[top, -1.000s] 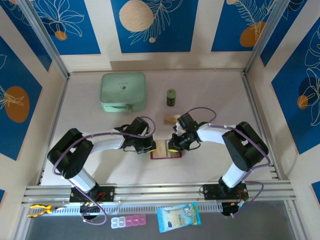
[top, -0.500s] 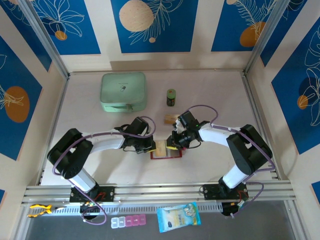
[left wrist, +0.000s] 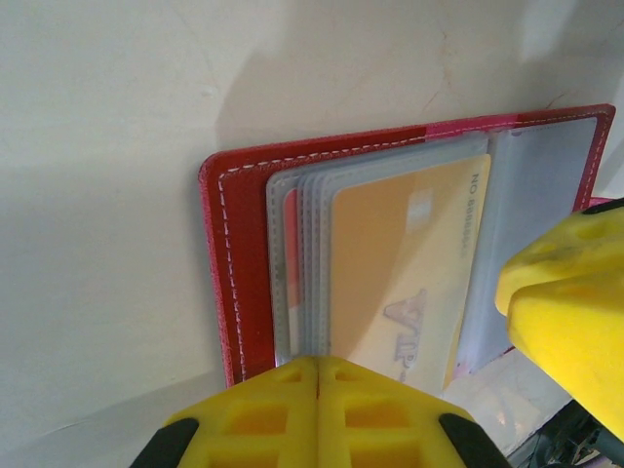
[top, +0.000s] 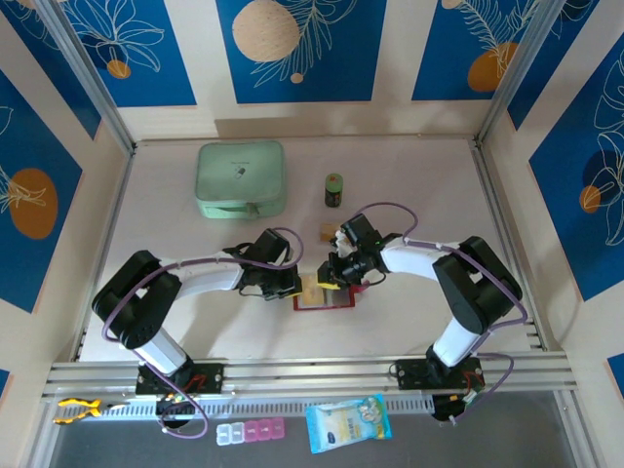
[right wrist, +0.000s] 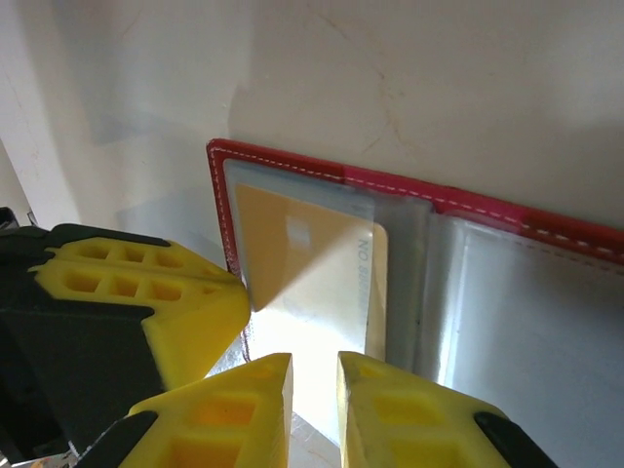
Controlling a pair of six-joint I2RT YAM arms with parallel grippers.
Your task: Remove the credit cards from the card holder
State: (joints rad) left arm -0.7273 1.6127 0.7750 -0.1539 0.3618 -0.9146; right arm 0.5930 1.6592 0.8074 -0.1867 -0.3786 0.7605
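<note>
While at the card holder [left wrist: 237, 255], left claw [left wrist: 317, 368] fully together, right claw [right wrist: 314, 363] slightly apart.

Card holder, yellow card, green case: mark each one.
card holder [left wrist: 249, 253], left wrist view, red stitched cover edge.
yellow card [left wrist: 400, 263], left wrist view, face centre inside clear sleeve.
green case [top: 241, 175], top external view, lid centre.

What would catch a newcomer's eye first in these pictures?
The open dark-red card holder lies mid-table, with both arms' yellow jaws crowding it from either side. The left wrist view shows a yellow-orange card tucked in its clear sleeves. Farther back on the left, a mint-green case stands out.
</note>
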